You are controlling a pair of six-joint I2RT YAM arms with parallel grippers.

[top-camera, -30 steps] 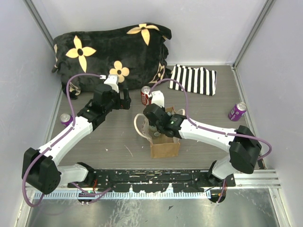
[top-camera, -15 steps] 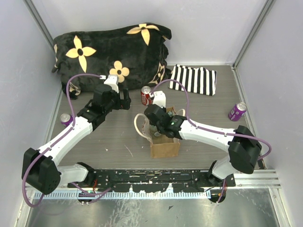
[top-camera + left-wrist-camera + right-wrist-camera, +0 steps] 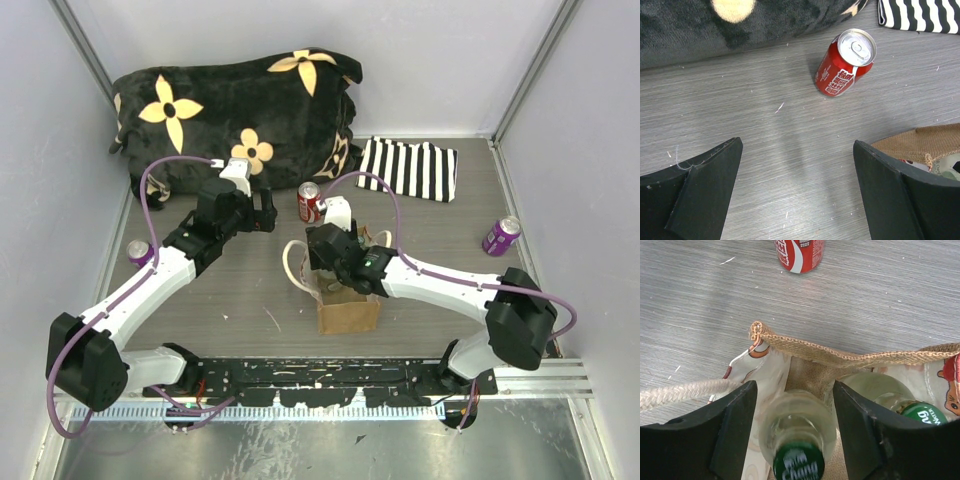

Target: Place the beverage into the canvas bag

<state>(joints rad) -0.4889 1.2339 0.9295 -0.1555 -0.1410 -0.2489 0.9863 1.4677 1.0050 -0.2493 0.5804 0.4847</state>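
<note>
The tan canvas bag (image 3: 348, 312) stands at the table's middle, its woven rim (image 3: 840, 357) and cream handle (image 3: 680, 392) filling the right wrist view. My right gripper (image 3: 326, 262) hangs over the bag's mouth, open. A clear green-capped bottle (image 3: 797, 432) stands inside the bag between its fingers (image 3: 727, 430), blurred and free of the pads. A second green-capped bottle (image 3: 885, 390) sits beside it in the bag. My left gripper (image 3: 797, 190) is open and empty above bare table, to the left of the bag (image 3: 925, 142). A red can (image 3: 845, 62) stands ahead of it.
The red can (image 3: 309, 202) stands just behind the bag. Purple cans stand at the left (image 3: 138, 252) and right (image 3: 501, 236) edges. A black flowered blanket (image 3: 235, 110) lies at the back, a striped cloth (image 3: 410, 168) to its right. Grey walls close in the table.
My right gripper's jaws have parted from the bottle, which now stands in the bag. The right wrist shifted slightly. The left arm has not moved.
</note>
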